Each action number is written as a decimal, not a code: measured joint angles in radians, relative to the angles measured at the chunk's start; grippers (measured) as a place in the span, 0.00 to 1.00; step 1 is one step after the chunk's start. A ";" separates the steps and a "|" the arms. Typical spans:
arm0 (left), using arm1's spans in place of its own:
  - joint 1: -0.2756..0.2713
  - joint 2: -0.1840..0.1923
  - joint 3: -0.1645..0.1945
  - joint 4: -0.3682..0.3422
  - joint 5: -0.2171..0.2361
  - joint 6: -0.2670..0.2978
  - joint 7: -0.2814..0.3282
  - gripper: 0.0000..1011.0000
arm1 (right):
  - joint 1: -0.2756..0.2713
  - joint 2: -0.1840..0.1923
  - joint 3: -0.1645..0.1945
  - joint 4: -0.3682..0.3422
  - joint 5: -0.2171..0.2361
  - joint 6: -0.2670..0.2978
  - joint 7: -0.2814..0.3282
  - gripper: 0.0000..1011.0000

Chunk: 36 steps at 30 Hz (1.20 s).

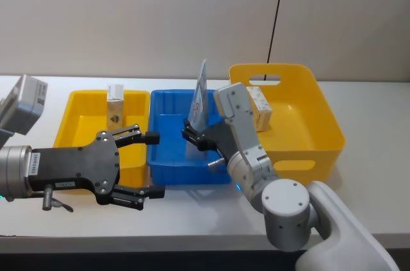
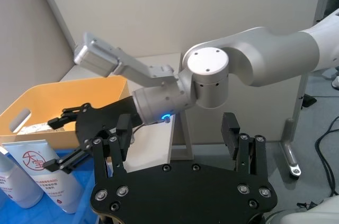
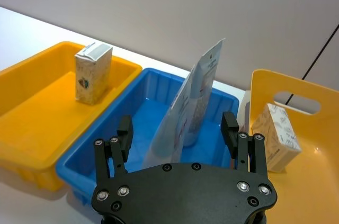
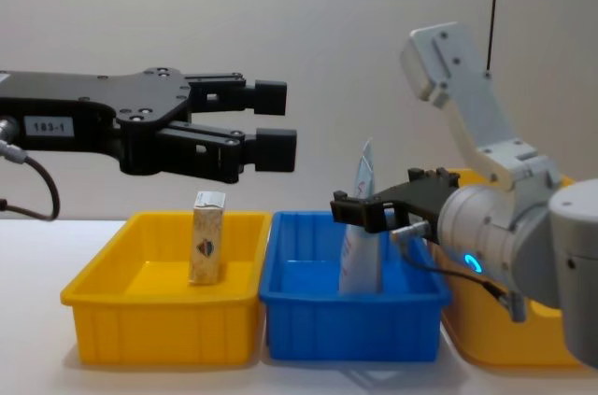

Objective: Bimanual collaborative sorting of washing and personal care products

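Behind the white tabletop we see a plain wall. Our right tool stands wide over the blue bin, beside the tall tube standing inside it. Our left tool, also wide, hovers left of this bin. One carton stands in the yellow tray.

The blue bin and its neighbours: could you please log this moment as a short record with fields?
Blue bin: centre, holds the upright tube and a second pale item beside it
Left yellow bin: one cream carton standing upright
Right yellow bin: one cream carton inside
Right gripper: open, over the blue bin, fingers either side of the tube
Left gripper: open, holding nothing, raised over the near edge of the left yellow and blue bins
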 joint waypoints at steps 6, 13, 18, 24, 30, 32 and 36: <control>0.000 0.000 0.000 0.000 0.000 0.000 0.000 0.99 | 0.038 -0.020 -0.004 0.062 -0.016 -0.016 -0.004 0.99; 0.000 0.000 0.000 0.000 0.000 0.000 0.000 0.99 | 0.067 -0.036 -0.006 0.111 -0.032 -0.026 -0.012 0.92; 0.000 0.000 0.000 0.000 0.000 0.000 0.000 0.99 | 0.081 -0.045 -0.005 0.136 -0.042 -0.028 -0.019 0.78; 0.000 0.000 0.000 0.000 0.000 0.000 0.000 0.99 | 0.091 -0.052 0.000 0.152 -0.051 -0.029 -0.025 0.58; 0.000 0.000 0.000 0.000 0.000 0.000 0.000 0.99 | 0.095 -0.059 0.008 0.162 -0.055 -0.025 -0.030 0.37; 0.000 0.000 0.000 0.000 0.000 0.000 0.000 0.99 | 0.095 -0.063 0.012 0.163 -0.055 -0.022 -0.033 0.31; 0.000 0.000 0.000 0.000 0.000 0.000 0.000 0.99 | 0.095 -0.069 0.020 0.164 -0.055 -0.013 -0.037 0.22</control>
